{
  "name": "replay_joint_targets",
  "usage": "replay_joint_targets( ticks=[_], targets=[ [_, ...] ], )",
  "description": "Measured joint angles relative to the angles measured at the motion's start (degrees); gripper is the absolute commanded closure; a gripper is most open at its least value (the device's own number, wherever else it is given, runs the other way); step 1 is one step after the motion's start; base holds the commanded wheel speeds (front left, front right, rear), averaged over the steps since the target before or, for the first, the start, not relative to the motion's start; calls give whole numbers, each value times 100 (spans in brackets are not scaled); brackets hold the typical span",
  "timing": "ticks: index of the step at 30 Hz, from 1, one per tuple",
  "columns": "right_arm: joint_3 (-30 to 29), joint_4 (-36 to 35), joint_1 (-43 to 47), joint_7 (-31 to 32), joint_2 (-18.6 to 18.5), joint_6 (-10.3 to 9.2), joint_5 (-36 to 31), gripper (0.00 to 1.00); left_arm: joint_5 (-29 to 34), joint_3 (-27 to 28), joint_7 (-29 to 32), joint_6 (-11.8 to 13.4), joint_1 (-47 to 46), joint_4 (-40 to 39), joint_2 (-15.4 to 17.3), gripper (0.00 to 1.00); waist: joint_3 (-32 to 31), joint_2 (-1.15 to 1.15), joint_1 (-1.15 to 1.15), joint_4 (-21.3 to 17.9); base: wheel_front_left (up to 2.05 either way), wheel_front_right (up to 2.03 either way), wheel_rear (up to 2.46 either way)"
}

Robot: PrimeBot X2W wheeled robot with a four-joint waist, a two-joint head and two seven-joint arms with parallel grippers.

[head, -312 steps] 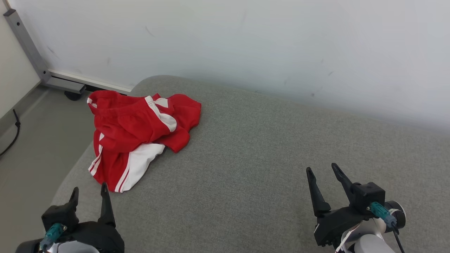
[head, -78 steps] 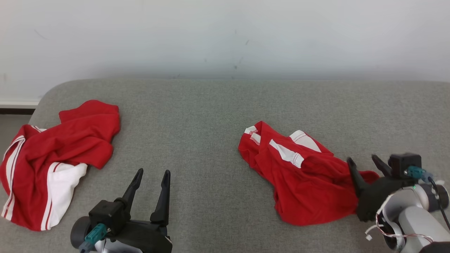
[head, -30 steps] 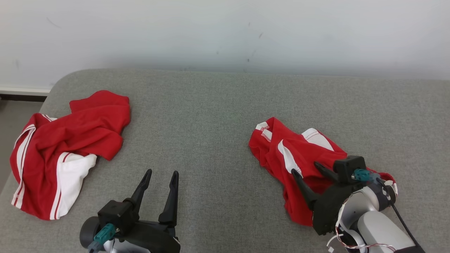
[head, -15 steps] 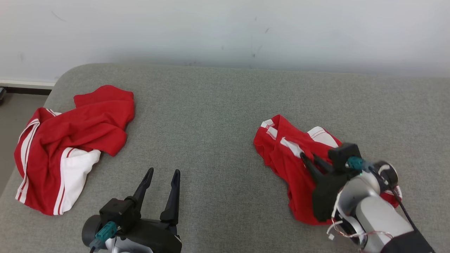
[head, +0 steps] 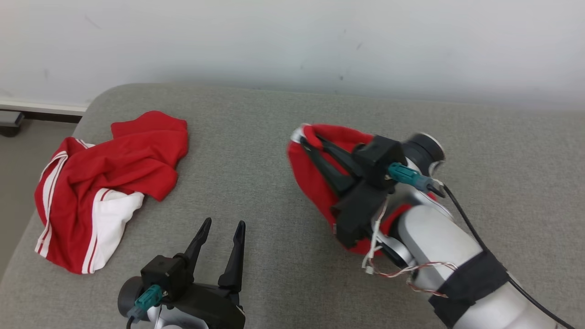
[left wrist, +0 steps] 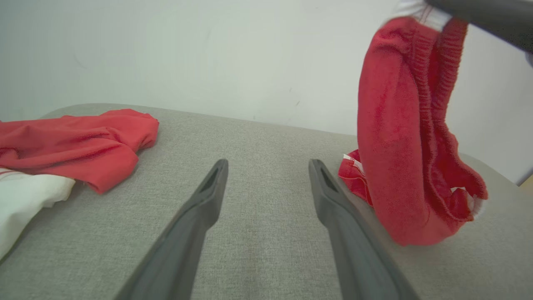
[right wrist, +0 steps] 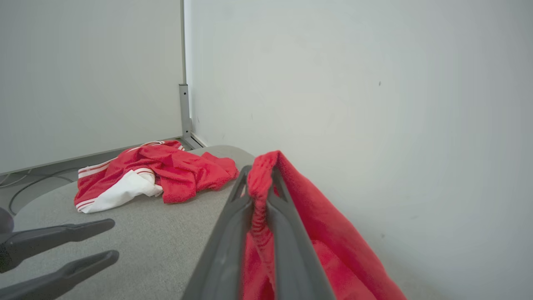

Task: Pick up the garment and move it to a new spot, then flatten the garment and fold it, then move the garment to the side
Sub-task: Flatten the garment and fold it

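Observation:
The garment [head: 315, 183] is red with a white trim, and it hangs bunched from my right gripper [head: 308, 139], which is shut on its ribbed upper edge. Its lower end still touches the grey padded surface [head: 256, 119]. In the right wrist view the fingers [right wrist: 245, 196] pinch a red fold [right wrist: 308, 216] between them. In the left wrist view the garment [left wrist: 399, 137] dangles to the right of my left gripper [left wrist: 268, 166]. That left gripper [head: 224, 224] stands open and empty near the front edge, left of the hanging cloth.
A second red and white garment [head: 114, 178] lies crumpled at the surface's left end. Beyond that end is floor [head: 13, 155] and a metal frame post [right wrist: 183, 112]. A pale wall [head: 292, 41] runs along the back.
My right gripper has shut on the garment and lifted it up and to the left. The left gripper has stayed open but has moved. The head camera has shifted a little.

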Motion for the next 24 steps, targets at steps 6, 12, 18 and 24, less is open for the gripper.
replay_joint_targets(
  ticks=[6, 12, 18, 24],
  targets=[
    [257, -341, -287, -360, 129, 77, 40, 100, 0, 53, 0, 2, 12, 38, 31, 0, -62, 0, -1, 99, 0, 0, 0],
    [422, -304, 159, -390, -15, 110, 219, 100, -1, 154, 0, 18, 83, 38, 73, 0, -110, 0, -1, 59, 0, 0, 0],
    [261, -336, 967, -492, -524, 126, 419, 100, 0, 187, 0, 48, 250, 18, 151, 0, -158, 0, -1, -138, 0, 0, 0],
    [235, -530, 1598, -542, -942, 126, 760, 100, 25, 182, 0, 48, 282, -40, 162, 0, -214, 0, -1, -405, 0, 0, 0]
  ],
)
